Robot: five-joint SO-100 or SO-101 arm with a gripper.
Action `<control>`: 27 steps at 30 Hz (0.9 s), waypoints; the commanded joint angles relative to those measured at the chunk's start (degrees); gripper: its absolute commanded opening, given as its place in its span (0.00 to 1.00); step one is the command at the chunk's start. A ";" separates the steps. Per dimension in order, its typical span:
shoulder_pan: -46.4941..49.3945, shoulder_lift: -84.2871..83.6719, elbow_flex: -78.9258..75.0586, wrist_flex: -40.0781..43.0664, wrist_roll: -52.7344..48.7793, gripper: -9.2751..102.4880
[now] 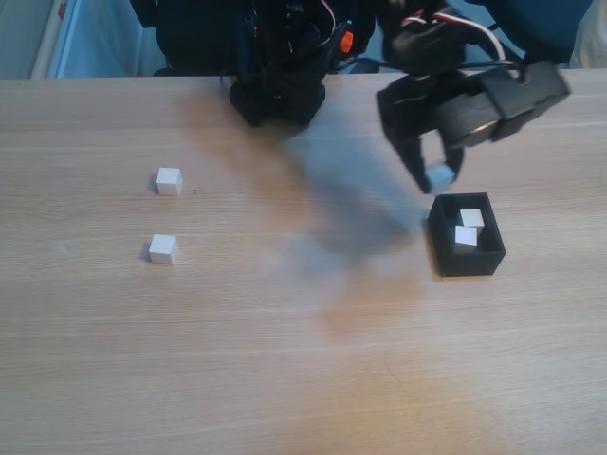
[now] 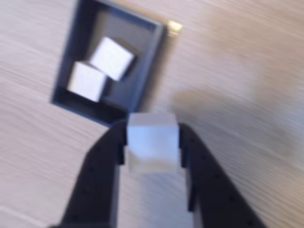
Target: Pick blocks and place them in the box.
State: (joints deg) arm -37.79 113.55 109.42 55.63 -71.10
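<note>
Hand (image 2: 152, 145) grips white block (image 2: 152, 142), faces square between fingers, beside box (image 2: 154, 61).

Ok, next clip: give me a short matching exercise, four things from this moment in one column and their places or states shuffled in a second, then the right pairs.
Things:
1. end effector
2. box
3. held block
4. two blocks at left of the fixed view

Places or states:
A. lying loose on the bare table
B. shut on a white cube
C. pinched between two black fingers, near the box's edge
D. holding two white cubes

Pairs: 1-B, 2-D, 3-C, 4-A
</note>
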 commanded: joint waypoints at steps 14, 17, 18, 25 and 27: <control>0.09 -10.63 -9.67 -9.14 5.45 0.19; 0.79 -10.81 -9.40 -8.70 5.80 0.20; 1.14 -10.81 -9.23 -8.70 5.63 0.20; 9.23 -4.75 -6.77 5.45 4.22 0.14; 13.54 -1.67 -4.57 11.60 2.11 0.15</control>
State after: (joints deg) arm -29.00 106.52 103.89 60.21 -67.15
